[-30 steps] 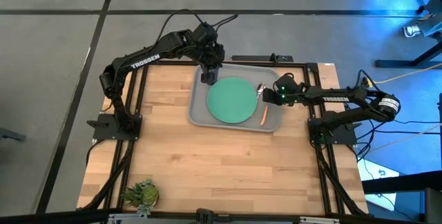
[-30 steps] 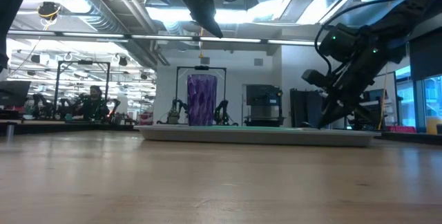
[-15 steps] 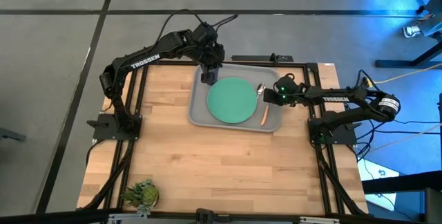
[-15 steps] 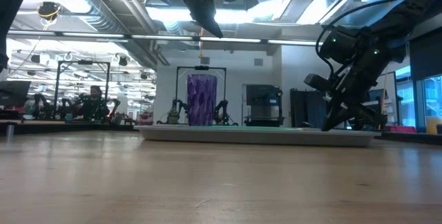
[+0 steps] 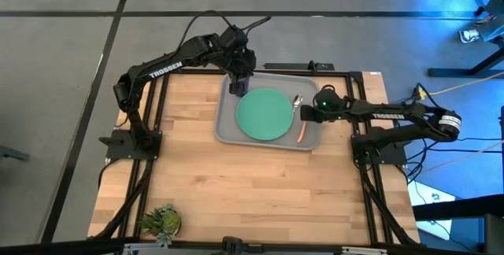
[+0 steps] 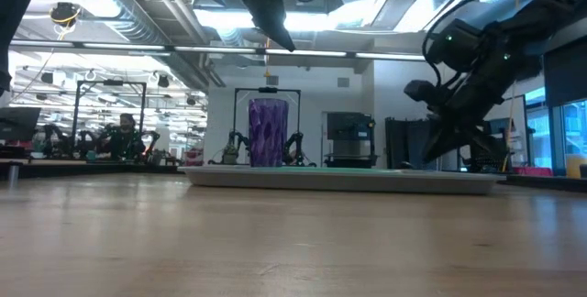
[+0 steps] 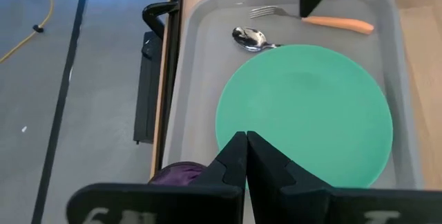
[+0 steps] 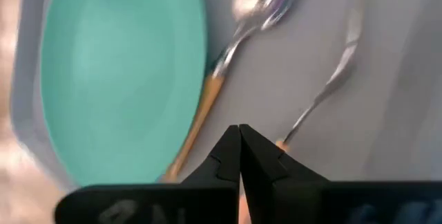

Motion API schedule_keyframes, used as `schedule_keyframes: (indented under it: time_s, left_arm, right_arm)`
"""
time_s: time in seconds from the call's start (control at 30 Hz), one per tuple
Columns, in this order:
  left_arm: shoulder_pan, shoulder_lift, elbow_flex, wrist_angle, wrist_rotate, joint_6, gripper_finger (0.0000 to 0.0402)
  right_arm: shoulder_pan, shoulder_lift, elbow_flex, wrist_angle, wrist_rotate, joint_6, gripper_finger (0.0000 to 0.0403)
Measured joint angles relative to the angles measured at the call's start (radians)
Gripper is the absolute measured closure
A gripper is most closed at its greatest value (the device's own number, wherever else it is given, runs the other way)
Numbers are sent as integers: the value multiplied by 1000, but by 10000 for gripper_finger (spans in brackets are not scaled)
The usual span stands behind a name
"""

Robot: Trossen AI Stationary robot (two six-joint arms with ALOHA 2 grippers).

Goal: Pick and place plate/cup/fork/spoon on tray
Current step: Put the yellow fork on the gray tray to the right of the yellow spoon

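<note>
The grey tray (image 5: 227,129) lies at the table's far middle. On it are the mint-green plate (image 5: 264,114), the purple cup (image 6: 268,132) standing upright at its far left corner, the spoon (image 8: 266,3) and the fork (image 8: 333,79). Both lie flat between the plate and the tray's right rim. The spoon's orange handle (image 8: 200,113) runs along the plate's edge. My left gripper (image 7: 246,144) is shut and empty, above the cup. My right gripper (image 8: 239,137) is shut and empty, just above the fork's neck at the tray's right end.
A small green plant (image 5: 161,221) sits at the table's near left corner. Bare wood (image 5: 252,192) stretches from the tray to the near edge. The low view shows a room with machines and a person (image 6: 124,132) far behind the table.
My right gripper has risen a little over the tray's right end, staying shut. The tableware has kept still.
</note>
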Motion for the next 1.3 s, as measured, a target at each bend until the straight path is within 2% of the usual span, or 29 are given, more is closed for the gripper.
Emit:
schedule_keyframes:
  time_s: [0.23,0.33,0.4,0.57,0.67,0.8,1.03,1.17,1.3]
  left_arm:
    - [0,0,0,-1,-1,-2,401]
    - [0,0,0,-1,-1,-5,401]
    - [0,0,0,0,0,-23,401]
    - [0,0,0,0,0,-26,401]
    - [0,0,0,0,0,-24,401]
    - [0,0,0,-1,0,-23,401]
    - [0,0,0,-10,0,-19,401]
    - [0,0,0,-19,0,-19,401]
    - [0,0,0,-23,0,-19,401]
  right_arm:
    - [-7,-35,9,-5,215,92,396]
    - [-26,-33,37,-31,235,88,396]
    - [-37,-31,56,-55,223,59,396]
    - [-76,-31,81,-54,100,-42,396]
    - [-98,-31,81,-58,76,-59,393]
    - [-109,-31,81,-62,27,-65,373]
    - [-111,-31,81,-59,24,-114,328]
    - [-127,-33,101,-66,-28,-83,331]
    - [-129,-31,202,-174,0,-155,344]
